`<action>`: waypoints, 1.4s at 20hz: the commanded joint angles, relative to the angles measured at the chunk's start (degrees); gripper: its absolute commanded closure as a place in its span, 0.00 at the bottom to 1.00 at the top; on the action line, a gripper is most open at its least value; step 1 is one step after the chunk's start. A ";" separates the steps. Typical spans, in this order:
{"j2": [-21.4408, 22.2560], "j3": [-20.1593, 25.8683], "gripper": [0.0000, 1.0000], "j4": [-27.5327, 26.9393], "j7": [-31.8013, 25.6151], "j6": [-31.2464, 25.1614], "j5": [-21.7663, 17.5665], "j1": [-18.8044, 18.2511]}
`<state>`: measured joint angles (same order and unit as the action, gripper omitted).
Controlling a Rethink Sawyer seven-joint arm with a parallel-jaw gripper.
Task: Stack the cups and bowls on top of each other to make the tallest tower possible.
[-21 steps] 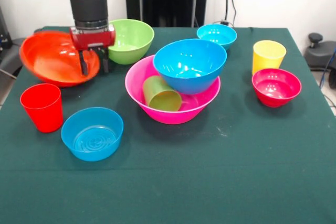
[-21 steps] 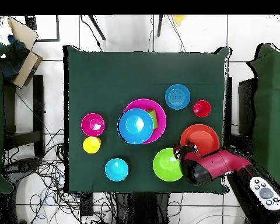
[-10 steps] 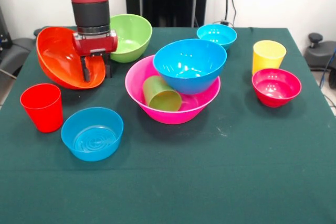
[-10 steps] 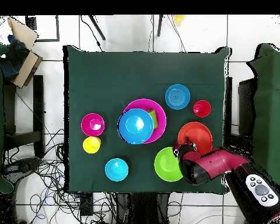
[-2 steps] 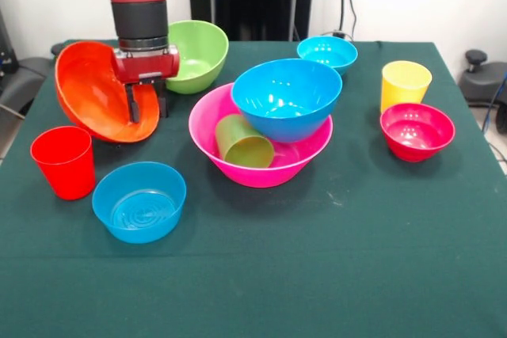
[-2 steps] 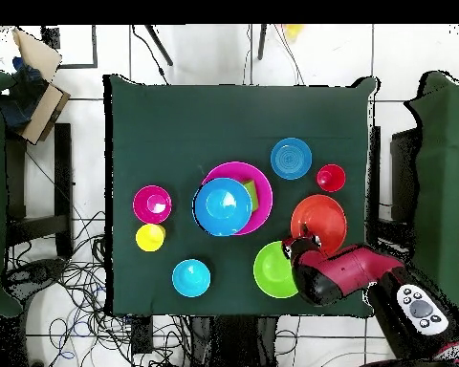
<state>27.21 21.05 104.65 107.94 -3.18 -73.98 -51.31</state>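
My gripper [image 5: 147, 105] [image 6: 295, 247] is open astride the rim of the orange bowl [image 5: 97, 91] [image 6: 321, 220], which rests tilted on the cloth with its opening facing sideways. The tower is the pink bowl [image 5: 297, 157] [image 6: 235, 170] at mid-table, holding the large blue bowl [image 5: 287, 99] [image 6: 222, 205] and the green cup [image 5: 242, 142] [image 6: 251, 194] lying on its side. Right behind my gripper stands the lime green bowl [image 5: 196, 51] [image 6: 274, 269]. The red cup [image 5: 63, 161] [image 6: 331, 177] and a small blue bowl [image 5: 139, 200] [image 6: 291, 158] sit in front of the orange bowl.
On the other side of the tower stand a cyan bowl [image 5: 327, 53] [image 6: 191, 277], the yellow cup [image 5: 405, 85] [image 6: 150, 237] and a magenta-red bowl [image 5: 417, 131] [image 6: 152, 204]. A green cloth [image 5: 317, 275] covers the table.
The orange bowl has tipped onto its side at my gripper, shifting slightly toward the pink bowl. The lime green bowl has tilted a little too; everything else stays put.
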 commanded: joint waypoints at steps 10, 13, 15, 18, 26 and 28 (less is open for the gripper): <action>4.72 4.38 1.00 -0.44 -4.82 -10.48 8.64 0.17; 8.67 6.14 1.00 1.91 -7.60 -13.76 12.91 -0.38; 11.76 8.06 1.00 3.53 -10.10 -16.69 16.59 -1.21; 17.62 11.29 1.00 6.56 -13.86 -21.55 22.69 -3.12; 23.12 15.20 1.00 6.78 -16.19 -28.79 28.45 -3.52; 24.10 16.26 1.00 6.82 -16.43 -30.38 29.55 -3.56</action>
<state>48.55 31.11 109.08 107.94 -26.99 -46.32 -56.30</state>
